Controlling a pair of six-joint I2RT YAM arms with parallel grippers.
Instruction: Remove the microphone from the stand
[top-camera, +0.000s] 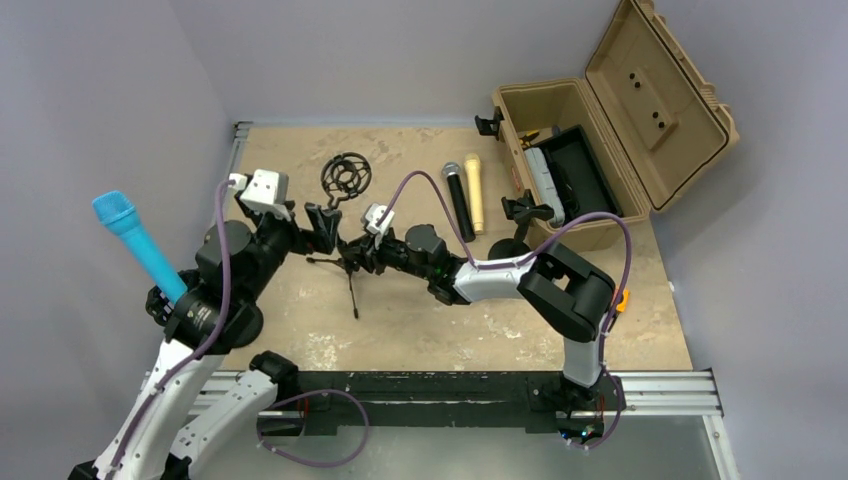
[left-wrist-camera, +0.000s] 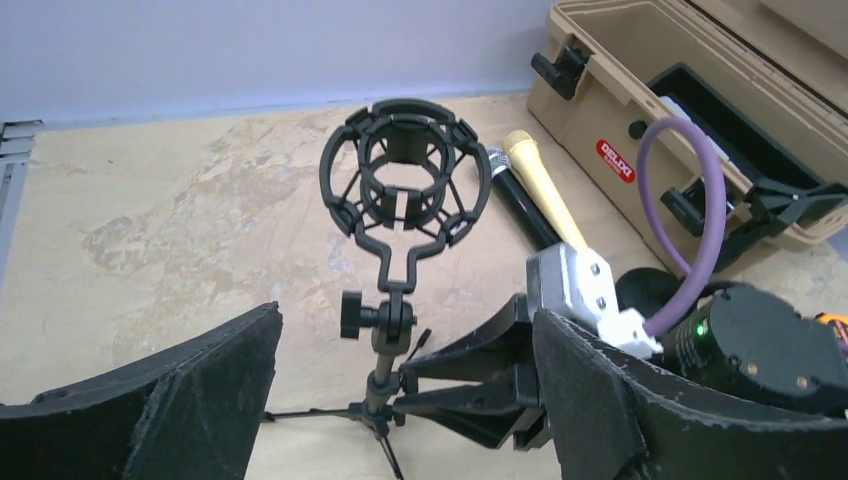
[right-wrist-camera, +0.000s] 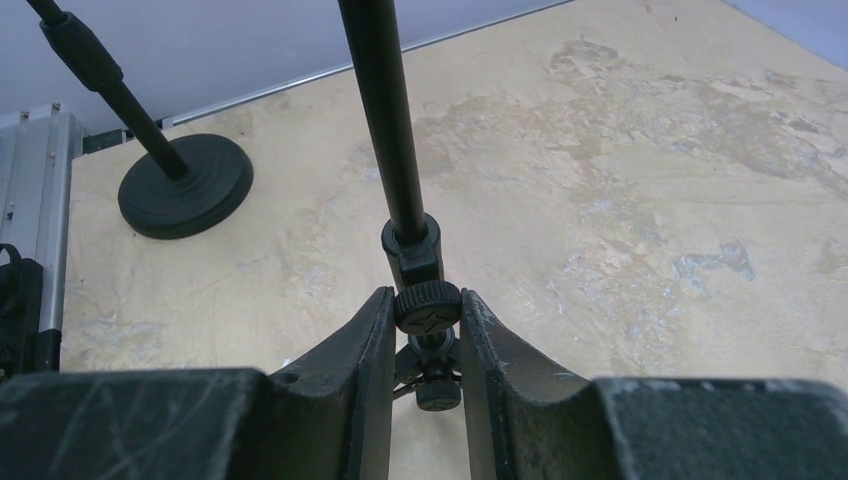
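A small black tripod stand (top-camera: 350, 265) holds an empty black shock mount (top-camera: 346, 176), also in the left wrist view (left-wrist-camera: 405, 175). My right gripper (top-camera: 358, 256) is shut on the stand's lower post at its knob (right-wrist-camera: 428, 308). My left gripper (top-camera: 320, 228) is open and empty; its fingers (left-wrist-camera: 215, 385) sit wide apart on the near side of the stand's post (left-wrist-camera: 385, 370). A blue microphone (top-camera: 133, 240) stands tilted on a second stand at the far left, its round base (right-wrist-camera: 185, 185) in the right wrist view. A black microphone (top-camera: 459, 200) and a gold microphone (top-camera: 474, 192) lie on the table.
An open tan case (top-camera: 600, 130) stands at the back right, with black latches (top-camera: 525, 210) at its front. My right arm's purple cable (top-camera: 420, 180) arcs above the table. The tripod's thin legs (top-camera: 352, 290) spread towards the near edge.
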